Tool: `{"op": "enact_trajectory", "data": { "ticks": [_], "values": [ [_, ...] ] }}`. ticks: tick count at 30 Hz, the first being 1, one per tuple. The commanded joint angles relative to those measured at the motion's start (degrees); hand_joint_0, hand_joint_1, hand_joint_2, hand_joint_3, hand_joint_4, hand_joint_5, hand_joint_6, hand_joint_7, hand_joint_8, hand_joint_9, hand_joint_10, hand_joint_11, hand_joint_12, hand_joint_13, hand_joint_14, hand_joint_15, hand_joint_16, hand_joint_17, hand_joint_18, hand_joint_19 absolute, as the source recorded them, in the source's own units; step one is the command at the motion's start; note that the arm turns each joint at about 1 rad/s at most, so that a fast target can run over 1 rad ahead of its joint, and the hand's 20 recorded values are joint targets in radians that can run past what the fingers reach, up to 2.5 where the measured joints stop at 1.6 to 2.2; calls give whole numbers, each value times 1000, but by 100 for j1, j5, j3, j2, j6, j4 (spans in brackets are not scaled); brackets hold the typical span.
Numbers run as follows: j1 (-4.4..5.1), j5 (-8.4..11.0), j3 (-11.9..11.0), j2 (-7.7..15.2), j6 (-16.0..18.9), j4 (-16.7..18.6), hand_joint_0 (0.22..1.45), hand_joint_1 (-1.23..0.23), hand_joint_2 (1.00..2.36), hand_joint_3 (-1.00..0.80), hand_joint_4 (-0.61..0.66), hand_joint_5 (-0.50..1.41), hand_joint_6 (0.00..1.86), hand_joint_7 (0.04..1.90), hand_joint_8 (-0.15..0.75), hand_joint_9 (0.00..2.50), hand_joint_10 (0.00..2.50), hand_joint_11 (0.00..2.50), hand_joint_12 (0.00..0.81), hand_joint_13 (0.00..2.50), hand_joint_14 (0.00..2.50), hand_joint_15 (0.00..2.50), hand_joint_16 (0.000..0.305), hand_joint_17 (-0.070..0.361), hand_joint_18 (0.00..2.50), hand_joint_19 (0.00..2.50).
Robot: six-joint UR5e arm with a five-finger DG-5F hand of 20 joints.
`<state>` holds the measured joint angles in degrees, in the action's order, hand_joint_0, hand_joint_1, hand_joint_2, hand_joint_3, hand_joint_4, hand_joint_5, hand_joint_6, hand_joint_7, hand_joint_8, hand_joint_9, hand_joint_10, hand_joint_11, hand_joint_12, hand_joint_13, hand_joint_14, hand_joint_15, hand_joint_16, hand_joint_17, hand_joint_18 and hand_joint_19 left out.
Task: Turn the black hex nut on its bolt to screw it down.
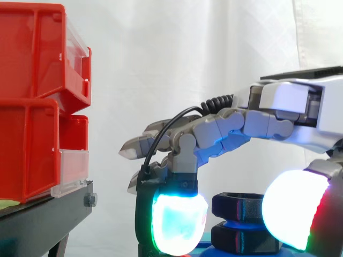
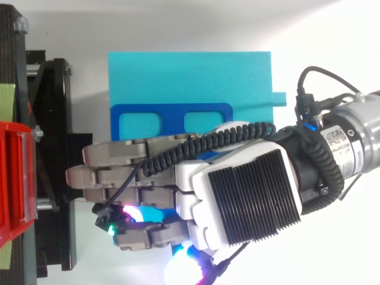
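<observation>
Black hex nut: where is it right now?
In the side view, the black hex nut sits low, right of centre, directly under the robot's hand and well to the right of the stacked red plastic bins.

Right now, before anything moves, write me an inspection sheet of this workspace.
Surface: cyan block carrying a blue plate with two cutouts.
Job's things: black hex nut, sitting above a second black piece. The bolt's thread is hidden.
Clutter: pale green strip at the stand's far edge.
Grippers: hand reaches in over the plate and above the nut. Whether it grips the nut cannot be told.
Cables: black, coiled along the top of the hand, with thin wires to the fingers.
Surroundings: red bins stacked on a black stand, with a white curtain behind.
</observation>
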<state>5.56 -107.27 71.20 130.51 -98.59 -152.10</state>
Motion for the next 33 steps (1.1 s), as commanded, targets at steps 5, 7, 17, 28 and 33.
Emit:
{"op": "enact_trajectory", "data": {
  "ticks": [5, 7, 17, 28, 33],
  "values": [
    [-20, -14, -1, 19, 7, 13, 455, -229, 1000, -500, 190, -62, 503, 1165, 222, 630, 0, 53, 355, 321, 0, 0, 44, 98, 137, 207],
    [-20, -14, -1, 19, -2, 31, 455, -231, 1000, -500, 185, -61, 503, 1192, 223, 630, 0, 53, 359, 323, 0, 0, 44, 98, 137, 214],
    [-64, -66, -1, 19, -2, 57, 453, -240, 1000, -500, 154, -62, 502, 1312, 230, 630, 3, 71, 363, 328, 0, 0, 44, 99, 151, 217],
    [-169, -198, -1, 19, 7, 92, 450, -255, 1000, -500, 185, -97, 604, 1213, 239, 643, 4, 99, 369, 345, 0, 0, 45, 100, 168, 238],
    [-195, -242, -9, 27, 7, 110, 449, -256, 1000, -500, 209, -121, 701, 1064, 244, 655, 4, 109, 378, 356, 0, 0, 46, 103, 196, 249]
  ]
}}
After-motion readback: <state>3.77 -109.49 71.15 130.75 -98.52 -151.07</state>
